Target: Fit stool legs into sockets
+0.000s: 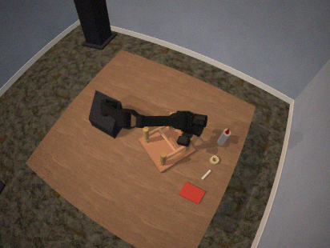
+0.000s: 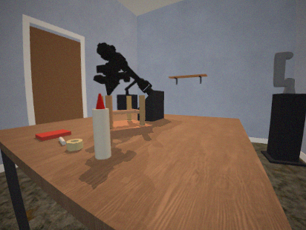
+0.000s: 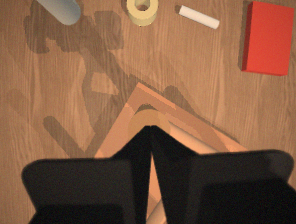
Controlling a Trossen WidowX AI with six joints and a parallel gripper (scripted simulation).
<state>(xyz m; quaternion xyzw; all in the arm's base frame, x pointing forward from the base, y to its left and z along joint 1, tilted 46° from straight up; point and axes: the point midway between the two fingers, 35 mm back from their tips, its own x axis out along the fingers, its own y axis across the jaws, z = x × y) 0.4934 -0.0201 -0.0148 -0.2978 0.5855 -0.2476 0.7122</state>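
Observation:
The stool lies upside down, its square seat (image 1: 151, 149) (image 2: 128, 125) (image 3: 202, 134) flat on the table. Legs (image 1: 146, 134) (image 1: 163, 158) (image 2: 128, 107) (image 2: 142, 109) stand upright in it, joined by rungs. My gripper (image 1: 184, 140) (image 2: 110, 90) (image 3: 150, 131) is shut with nothing between the fingers. It points down right over the round top of the corner leg (image 3: 145, 117) (image 2: 109, 111) nearest the bottle. I cannot tell whether the fingertips touch that top. The gripper hides this leg in the top view.
A white glue bottle (image 1: 223, 137) (image 2: 101, 130) (image 3: 62, 9) with a red cap stands beside the stool. A tape roll (image 1: 215, 158) (image 2: 75, 145) (image 3: 142, 12), a white stick (image 1: 206, 174) (image 2: 62, 140) (image 3: 199, 16) and a red block (image 1: 192, 192) (image 2: 53, 134) (image 3: 265, 37) lie beyond it. The arm's base (image 1: 106, 114) stands behind the stool.

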